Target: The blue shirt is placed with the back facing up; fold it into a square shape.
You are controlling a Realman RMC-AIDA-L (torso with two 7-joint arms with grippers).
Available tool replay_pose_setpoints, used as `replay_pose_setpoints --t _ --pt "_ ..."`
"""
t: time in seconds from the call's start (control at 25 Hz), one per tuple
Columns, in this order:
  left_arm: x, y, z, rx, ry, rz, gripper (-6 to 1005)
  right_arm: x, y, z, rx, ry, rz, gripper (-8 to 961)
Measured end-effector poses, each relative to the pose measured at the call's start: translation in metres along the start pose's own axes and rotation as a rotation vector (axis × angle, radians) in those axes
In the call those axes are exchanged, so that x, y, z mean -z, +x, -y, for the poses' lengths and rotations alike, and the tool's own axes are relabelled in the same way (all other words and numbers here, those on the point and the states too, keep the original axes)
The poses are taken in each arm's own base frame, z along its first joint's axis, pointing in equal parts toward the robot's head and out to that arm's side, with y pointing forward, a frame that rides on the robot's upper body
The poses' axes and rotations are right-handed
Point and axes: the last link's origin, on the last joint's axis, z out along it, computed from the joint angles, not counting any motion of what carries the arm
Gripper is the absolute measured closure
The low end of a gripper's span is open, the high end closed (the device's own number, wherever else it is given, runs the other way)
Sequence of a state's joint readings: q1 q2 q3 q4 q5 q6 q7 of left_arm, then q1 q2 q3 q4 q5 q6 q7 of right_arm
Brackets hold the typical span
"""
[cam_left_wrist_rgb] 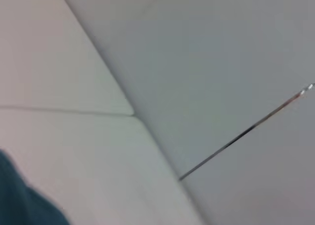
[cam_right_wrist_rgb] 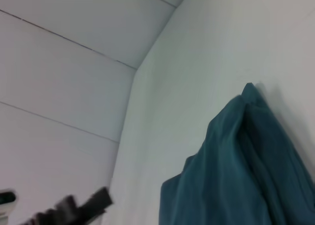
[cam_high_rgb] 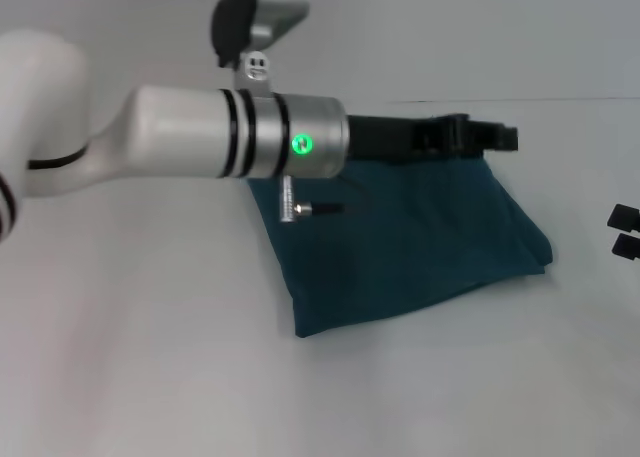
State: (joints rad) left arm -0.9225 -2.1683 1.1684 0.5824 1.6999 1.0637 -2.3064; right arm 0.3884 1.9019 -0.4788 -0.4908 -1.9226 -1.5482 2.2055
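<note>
Blue shirt first: I see it lying on the white table as a folded, roughly four-sided bundle, its near edge running slanted and one corner poking out toward my right side. It sits directly below and just nearer to me than my left gripper, which reaches across from the left on a long white forearm with a green light on the wrist ring. The black fingers of that gripper lie over the far edge of the cloth, at the corner farthest from me. I cannot tell from the head view whether they are parted or closed, nor whether any fabric is caught in them.

My left wrist camera gives me little: mostly pale wall and table, with a sliver of the teal fabric at one corner of the picture.

My right gripper is parked well off to the right of the shirt, with only two black tips peeking in at the edge of the head view, a gap between them, nothing in them. From its wrist camera I see the folded shirt bunched up in ridges against the white table surface, and, farther off, a dark blurred shape that looks like the other arm's gripper.
</note>
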Motion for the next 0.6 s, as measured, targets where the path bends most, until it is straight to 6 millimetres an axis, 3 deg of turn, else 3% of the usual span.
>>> replay_pose_setpoints --t 0.12,0.2,0.4,0.6 --pt "0.034 0.005 0.012 0.053 -0.018 -0.106 737 -0.001 -0.004 0.001 0.01 0.019 -0.009 253" --pt "0.064 0.005 0.027 0.12 -0.013 -0.182 528 -0.003 -0.007 0.0 0.024 0.036 -0.02 253" --pt "0.149 -0.011 0.069 0.305 0.012 -0.285 290 -0.02 -0.029 -0.009 0.08 0.094 -0.08 253" --pt "0.189 -0.036 0.079 0.351 0.02 -0.283 145 -0.057 -0.057 -0.025 0.207 0.207 -0.162 253"
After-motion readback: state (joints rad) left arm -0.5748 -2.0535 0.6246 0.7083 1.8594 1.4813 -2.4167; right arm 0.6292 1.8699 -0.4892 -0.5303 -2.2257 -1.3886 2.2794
